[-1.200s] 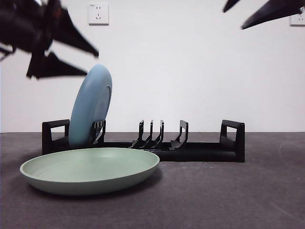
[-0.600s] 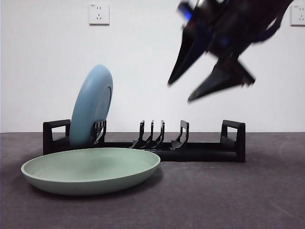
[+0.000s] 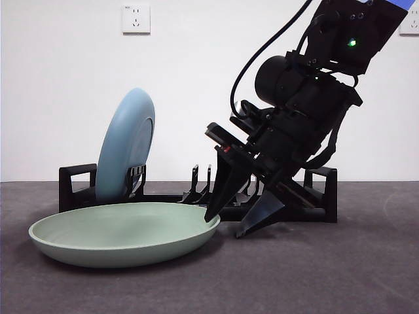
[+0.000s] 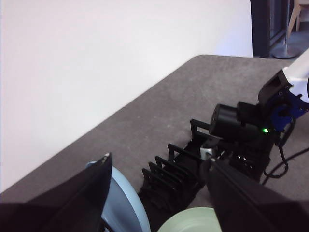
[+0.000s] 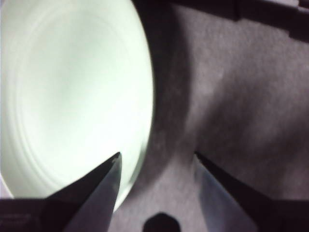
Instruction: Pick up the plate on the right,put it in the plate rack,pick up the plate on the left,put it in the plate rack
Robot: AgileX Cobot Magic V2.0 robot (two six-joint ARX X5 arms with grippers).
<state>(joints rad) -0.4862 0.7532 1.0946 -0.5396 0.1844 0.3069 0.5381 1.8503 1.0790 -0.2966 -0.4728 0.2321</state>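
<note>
At the rim of the green plate (image 3: 124, 232), on the side toward the middle of the tabletop (image 3: 327, 275), the right gripper (image 3: 226, 226) has come down from where it hung blurred in the air half a second ago. Its jaws are half open and astride the plate's edge: one tip lies over the inside of the rim, the other over the bare table just beside it, and they have not closed. The green plate lies flat where it lay before, just in front of the plate rack (image 3: 321, 196). The blue plate (image 3: 127, 144) stands unmoved on edge among the prongs near one end of the rack. The left gripper (image 4: 154, 193) hangs high above the rack, jaws wide and empty.
</note>
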